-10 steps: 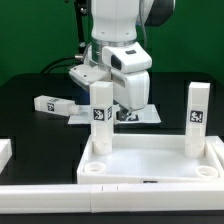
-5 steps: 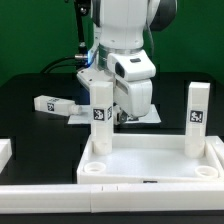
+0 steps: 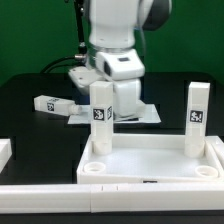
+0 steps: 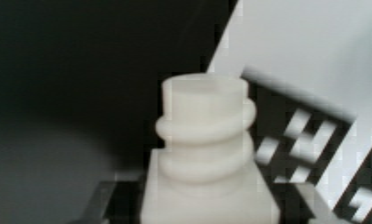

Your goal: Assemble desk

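The white desk tabletop (image 3: 150, 160) lies at the front of the exterior view, rim up. Two tagged legs stand upright in its far corner sockets, one on the exterior view's left (image 3: 100, 117) and one on the right (image 3: 195, 112). A third leg (image 3: 48, 103) lies loose on the black table at the left. My gripper (image 3: 120, 112) is down behind the left upright leg, over the marker board (image 3: 150, 114). In the wrist view a white leg (image 4: 204, 130) with a round stepped end fills the space between my fingers (image 4: 286, 205). The dark pads lie against both its sides, so my gripper (image 4: 208, 206) is shut on it.
A white block (image 3: 5, 152) shows at the exterior view's left edge, and a long white bar (image 3: 100, 205) runs along the front. The marker board (image 4: 316, 125) with its tags lies under and beside the held leg. Cables hang behind the arm.
My gripper has sunk lower behind the left upright leg and shifted slightly to the exterior view's left. Its jaws have drawn in onto the leg on the marker board.
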Available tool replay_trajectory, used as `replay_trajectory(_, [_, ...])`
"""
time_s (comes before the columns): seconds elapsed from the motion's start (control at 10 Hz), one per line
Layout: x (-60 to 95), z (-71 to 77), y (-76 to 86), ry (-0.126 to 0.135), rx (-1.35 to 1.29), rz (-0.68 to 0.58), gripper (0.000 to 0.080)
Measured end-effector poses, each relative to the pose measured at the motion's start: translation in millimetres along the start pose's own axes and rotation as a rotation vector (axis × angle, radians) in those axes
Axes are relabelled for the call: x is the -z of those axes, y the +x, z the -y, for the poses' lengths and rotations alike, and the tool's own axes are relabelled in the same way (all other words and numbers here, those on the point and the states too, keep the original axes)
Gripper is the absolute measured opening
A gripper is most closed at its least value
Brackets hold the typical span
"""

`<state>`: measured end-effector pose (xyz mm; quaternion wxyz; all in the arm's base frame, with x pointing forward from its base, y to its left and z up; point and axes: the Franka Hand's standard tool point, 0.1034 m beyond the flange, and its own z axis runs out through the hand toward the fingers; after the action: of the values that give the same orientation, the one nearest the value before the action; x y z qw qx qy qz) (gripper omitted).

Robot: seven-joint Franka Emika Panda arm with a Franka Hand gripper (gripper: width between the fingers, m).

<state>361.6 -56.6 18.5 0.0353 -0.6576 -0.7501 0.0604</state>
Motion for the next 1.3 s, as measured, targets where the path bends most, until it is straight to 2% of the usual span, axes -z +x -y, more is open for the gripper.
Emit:
replay_trajectory(0.1, [3.2, 5.0, -0.4, 0.023, -0.198, -0.008, 0.0284])
replay_trajectory(0.2, [6.9, 3.1, 4.8, 0.035, -0.289, -0.007, 0.0284])
replay_trajectory(0.5, [5.7, 4.3, 2.8, 0.035, -0.479, -0.005, 0.0284])
replay_trajectory(0.6, [7.2, 10.5, -6.2, 0.02, -0.658, -0.03, 0.0284])
replay_trajectory(0.7, [5.0, 20.9, -14.4, 0.046, -0.896, -0.053, 0.0284])
replay_trajectory(0.8, [0.8, 26.6, -10.4, 0.13, -1.124, -0.053, 0.0284])
replay_trajectory(0.9, [7.0, 16.8, -9.1, 0.182, -1.195, -0.047, 0.0284])
replay_trajectory(1.0, [8.1, 13.2, -10.0, 0.177, -1.274, -0.045, 0.0284])
replay_trajectory(1.3, [7.3, 13.8, -9.5, 0.188, -1.486, -0.029, 0.0284])
